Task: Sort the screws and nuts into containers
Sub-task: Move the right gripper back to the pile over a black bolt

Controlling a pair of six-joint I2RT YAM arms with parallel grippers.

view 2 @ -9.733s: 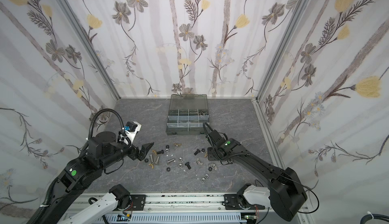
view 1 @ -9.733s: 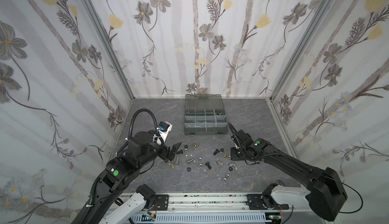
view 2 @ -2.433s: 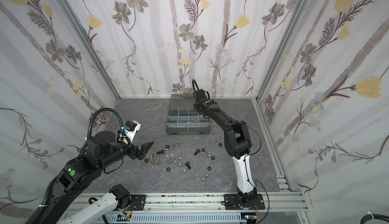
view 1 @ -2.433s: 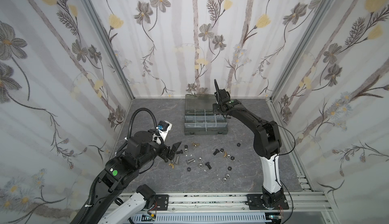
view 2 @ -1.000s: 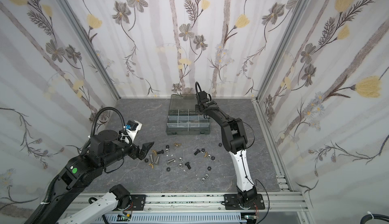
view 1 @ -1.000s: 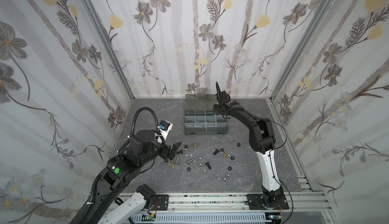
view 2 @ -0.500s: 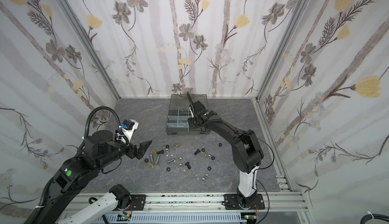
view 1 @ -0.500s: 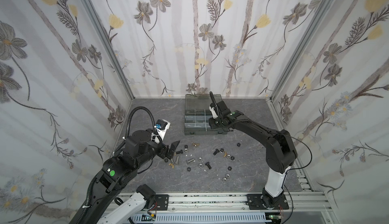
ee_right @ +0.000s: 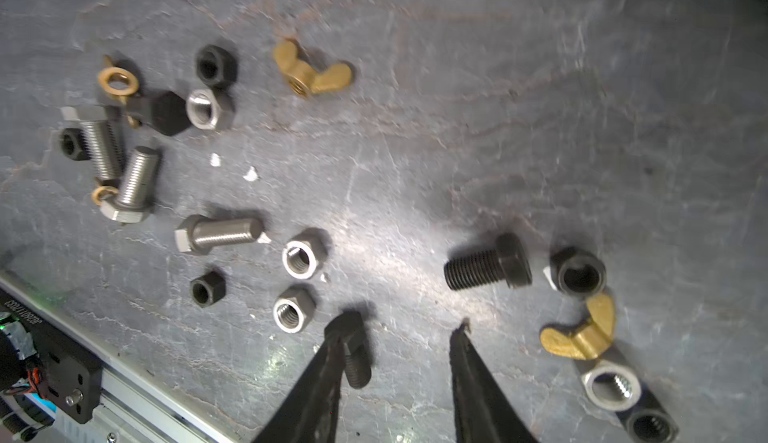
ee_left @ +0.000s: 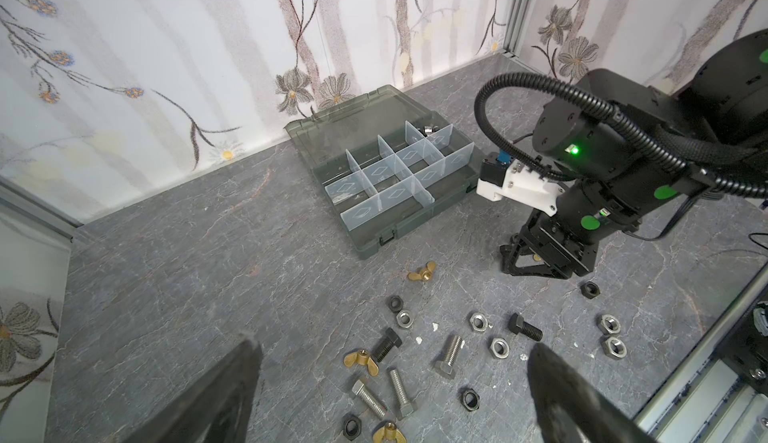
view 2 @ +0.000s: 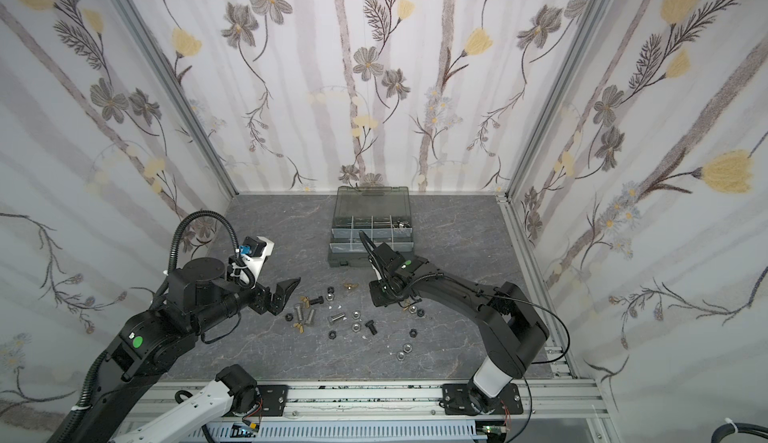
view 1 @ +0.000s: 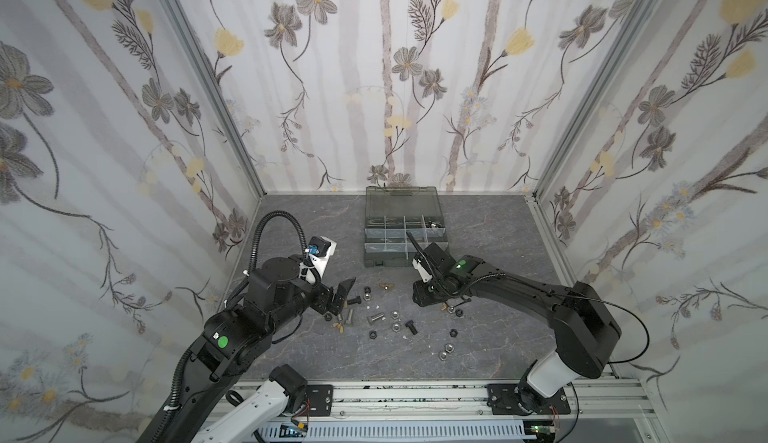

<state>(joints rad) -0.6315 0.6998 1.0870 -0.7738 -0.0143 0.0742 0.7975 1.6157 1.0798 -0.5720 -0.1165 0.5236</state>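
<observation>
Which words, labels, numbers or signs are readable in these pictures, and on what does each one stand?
No text can be read with certainty.
Black block, right wrist view: one line of white characters, too blurred to read.
Case dividers: a diamond outline on each, no letters.
Green stickers: plain dots, no writing.

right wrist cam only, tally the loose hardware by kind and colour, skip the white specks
silver bolts: 3
black bolts: 3
silver hex nuts: 4
black hex nuts: 5
brass wing nuts: 4
total: 19
</observation>
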